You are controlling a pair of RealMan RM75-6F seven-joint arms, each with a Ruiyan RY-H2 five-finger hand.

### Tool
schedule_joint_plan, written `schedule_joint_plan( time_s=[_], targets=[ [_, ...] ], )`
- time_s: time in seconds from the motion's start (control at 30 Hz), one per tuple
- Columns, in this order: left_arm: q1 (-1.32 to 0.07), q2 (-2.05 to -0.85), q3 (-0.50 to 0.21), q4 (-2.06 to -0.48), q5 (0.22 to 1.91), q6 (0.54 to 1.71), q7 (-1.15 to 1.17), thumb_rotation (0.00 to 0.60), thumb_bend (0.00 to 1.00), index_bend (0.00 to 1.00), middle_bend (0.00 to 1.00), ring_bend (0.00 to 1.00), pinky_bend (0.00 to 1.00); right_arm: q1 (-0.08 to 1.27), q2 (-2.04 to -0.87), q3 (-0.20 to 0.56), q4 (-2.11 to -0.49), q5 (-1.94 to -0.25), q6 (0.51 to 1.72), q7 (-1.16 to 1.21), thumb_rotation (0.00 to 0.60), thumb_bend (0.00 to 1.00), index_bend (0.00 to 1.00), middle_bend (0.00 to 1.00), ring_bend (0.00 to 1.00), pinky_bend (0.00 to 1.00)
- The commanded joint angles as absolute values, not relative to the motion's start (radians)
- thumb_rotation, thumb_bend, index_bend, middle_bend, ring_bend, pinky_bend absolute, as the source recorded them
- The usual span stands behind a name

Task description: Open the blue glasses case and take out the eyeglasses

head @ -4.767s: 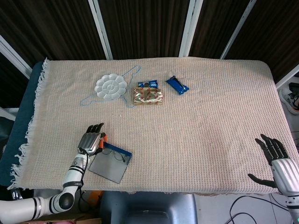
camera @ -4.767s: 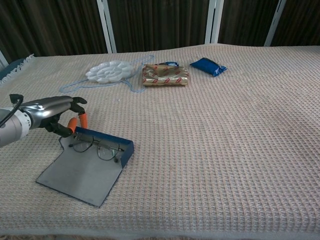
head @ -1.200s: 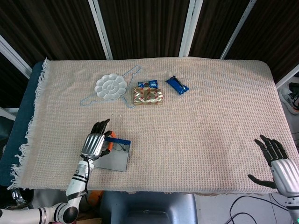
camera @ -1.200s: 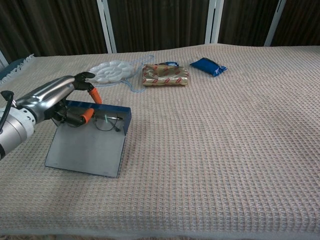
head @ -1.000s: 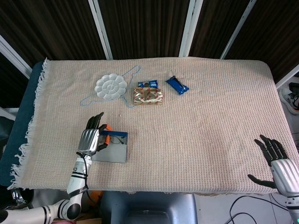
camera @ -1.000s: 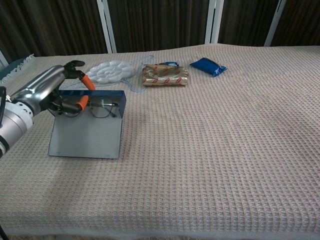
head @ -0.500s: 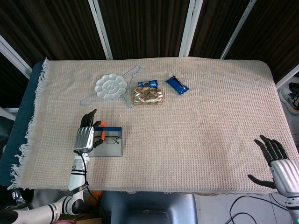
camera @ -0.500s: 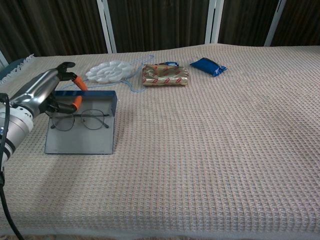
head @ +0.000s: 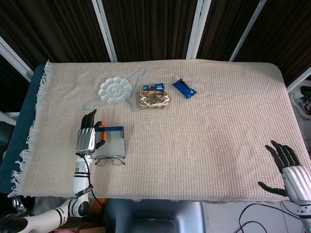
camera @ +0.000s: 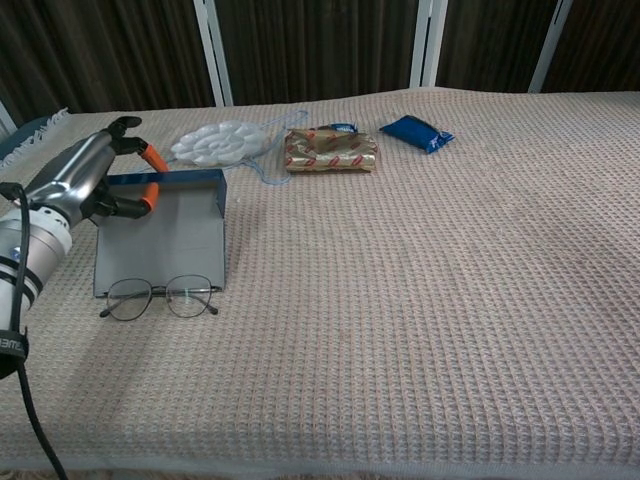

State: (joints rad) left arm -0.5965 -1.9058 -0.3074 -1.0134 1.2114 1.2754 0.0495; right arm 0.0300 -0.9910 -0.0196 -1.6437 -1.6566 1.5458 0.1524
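Note:
The blue glasses case (head: 111, 141) (camera: 165, 238) is held open, tilted up off the woven cloth at the near left, its grey flap spread toward me. My left hand (head: 88, 137) (camera: 94, 186) grips the case's left end, with orange-tipped fingers over the raised blue rim. The thin-framed eyeglasses (head: 109, 160) (camera: 160, 297) lie on the cloth just past the flap's near edge, outside the case. My right hand (head: 291, 171) hovers at the table's near right corner with fingers spread and nothing in it; only the head view shows it.
Behind the case sit a white paint palette (head: 115, 89) (camera: 222, 140) on a light blue hanger (head: 134, 76), a gold-wrapped packet (head: 154, 99) (camera: 332, 150) and a blue snack packet (head: 184, 88) (camera: 416, 132). The table's near edge is well clear of the eyeglasses.
My left hand lifted the case back and leftward, turning it. The eyeglasses slid out over the flap and now lie on the cloth. The right hand stayed still.

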Motion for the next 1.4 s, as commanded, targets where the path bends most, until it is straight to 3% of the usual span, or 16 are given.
schedule_joint_plan(
  time_s=[0.03,0.23,0.43,0.53,0.7,0.9,1.0,1.13,1.27,1.4],
  targets=[
    [-0.624,-1.909,-0.349,-0.964,1.183,1.245,0.051,0.600,0.46,0.45,0.00,0.00,0.00,0.030,-0.991,-0.020,-1.643,-1.658,1.547,0.153,0.600,0.18,0.00,0.00,0.00,0.00],
    [-0.665,-1.909,-0.391,-0.885,1.109,1.136,0.080,0.600,0.46,0.38,0.00,0.00,0.00,0.031,-0.993,-0.019,-1.643,-1.656,1.543,0.145,0.600,0.18,0.00,0.00,0.00,0.00],
    [-0.647,-1.851,-0.363,-0.960,1.018,1.016,0.221,0.600,0.45,0.03,0.00,0.00,0.00,0.033,-0.994,-0.018,-1.645,-1.653,1.540,0.141,0.600,0.18,0.00,0.00,0.00,0.00],
    [-0.619,-1.778,-0.348,-1.088,0.986,1.004,0.284,0.600,0.43,0.00,0.00,0.00,0.00,0.032,-0.994,-0.019,-1.645,-1.656,1.542,0.141,0.600,0.18,0.00,0.00,0.00,0.00],
    [-0.510,-1.588,-0.270,-1.386,1.107,1.116,0.249,0.600,0.43,0.00,0.00,0.00,0.00,0.029,-0.994,-0.017,-1.643,-1.653,1.547,0.143,0.600,0.18,0.00,0.00,0.00,0.00],
    [-0.322,-1.277,-0.057,-1.691,1.374,1.275,0.152,0.600,0.43,0.00,0.00,0.00,0.00,0.029,-1.007,-0.016,-1.650,-1.643,1.537,0.098,0.600,0.18,0.00,0.00,0.00,0.00],
    [-0.263,-1.210,0.027,-1.699,1.499,1.346,0.095,0.600,0.43,0.00,0.00,0.00,0.00,0.033,-1.016,-0.016,-1.657,-1.640,1.526,0.068,0.600,0.18,0.00,0.00,0.00,0.00],
    [-0.168,-1.233,0.117,-1.566,1.667,1.505,0.000,0.600,0.43,0.00,0.00,0.00,0.00,0.040,-1.034,-0.017,-1.666,-1.640,1.506,0.014,0.600,0.18,0.00,0.00,0.00,0.00],
    [-0.148,-1.245,0.127,-1.529,1.739,1.570,-0.005,0.600,0.43,0.00,0.00,0.00,0.00,0.045,-1.051,-0.017,-1.674,-1.635,1.492,-0.027,0.600,0.18,0.00,0.00,0.00,0.00],
    [-0.144,-1.249,0.117,-1.520,1.719,1.556,-0.003,0.600,0.43,0.00,0.00,0.00,0.00,0.046,-1.058,-0.019,-1.677,-1.631,1.485,-0.050,0.600,0.18,0.00,0.00,0.00,0.00]
  ],
)
